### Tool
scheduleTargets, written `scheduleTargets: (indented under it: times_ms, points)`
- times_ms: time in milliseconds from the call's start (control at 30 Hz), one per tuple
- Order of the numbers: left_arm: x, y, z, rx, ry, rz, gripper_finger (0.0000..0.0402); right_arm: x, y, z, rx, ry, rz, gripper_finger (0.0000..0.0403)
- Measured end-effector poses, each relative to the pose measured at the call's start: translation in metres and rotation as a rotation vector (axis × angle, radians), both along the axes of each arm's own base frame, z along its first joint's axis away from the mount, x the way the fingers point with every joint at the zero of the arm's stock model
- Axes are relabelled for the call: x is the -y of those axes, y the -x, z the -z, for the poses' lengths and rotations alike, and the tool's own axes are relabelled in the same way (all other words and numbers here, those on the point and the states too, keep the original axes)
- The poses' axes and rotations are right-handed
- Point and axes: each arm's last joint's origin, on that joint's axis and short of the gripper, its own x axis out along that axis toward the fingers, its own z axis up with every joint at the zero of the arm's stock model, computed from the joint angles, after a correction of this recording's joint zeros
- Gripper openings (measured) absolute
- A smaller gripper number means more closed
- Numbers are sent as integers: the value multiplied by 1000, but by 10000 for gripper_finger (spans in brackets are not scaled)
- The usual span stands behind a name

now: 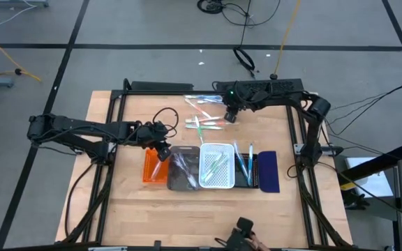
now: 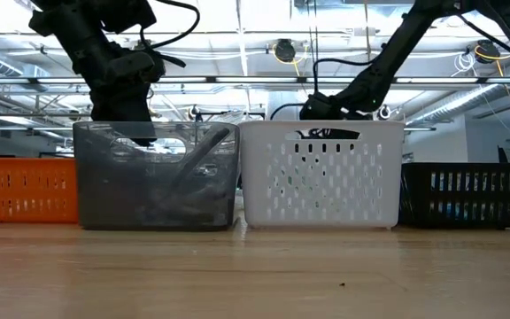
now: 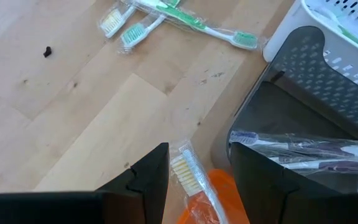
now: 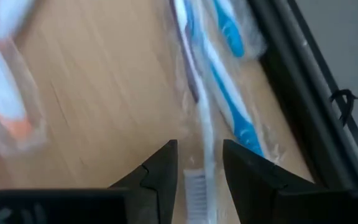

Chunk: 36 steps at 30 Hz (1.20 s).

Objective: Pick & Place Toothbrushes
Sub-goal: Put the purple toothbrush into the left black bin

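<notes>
Wrapped toothbrushes (image 1: 202, 115) lie scattered on the far part of the table. My left gripper (image 1: 162, 150) hangs open over the far end of the orange tray (image 1: 152, 167). In the left wrist view a wrapped toothbrush with yellowish bristles (image 3: 188, 177) lies between its fingers, apart from both, over the orange tray (image 3: 222, 199). My right gripper (image 1: 230, 115) is low over the far toothbrushes. In its wrist view it is open (image 4: 199, 168), its fingers on either side of a pale toothbrush (image 4: 201, 124). A blue toothbrush (image 4: 235, 118) lies beside that one.
Four trays stand in a row: orange, grey (image 1: 183, 167) holding wrapped brushes (image 3: 303, 146), white (image 1: 216, 166) with green ones, black (image 1: 246, 171) with blue ones; a flat navy (image 1: 268, 171) pad lies beside them. Green toothbrushes (image 3: 185, 22) lie on bare wood beyond the left gripper. A black frame (image 1: 295, 139) borders the table.
</notes>
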Motion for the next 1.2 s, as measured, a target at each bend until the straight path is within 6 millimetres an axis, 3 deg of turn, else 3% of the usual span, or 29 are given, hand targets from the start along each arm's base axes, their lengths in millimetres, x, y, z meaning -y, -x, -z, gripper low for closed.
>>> scheduleTargets:
  times_ms: [133,267,500,900,1200]
  points:
    - [0,0,0,1,0,0,170,-1,0,3,-14,0,-11,97]
    - [0,0,0,1,1,-1,170,-1,0,3,-22,-8,-11,21]
    - [0,0,0,3,-1,1,170,-8,-3,-2,-22,-7,-23,6]
    - [-1,-13,-11,157,-78,70,170,-53,-9,-79,190,45,-56,4]
    - [-6,-30,-43,458,-354,82,170,-110,-3,-126,459,6,-156,4]
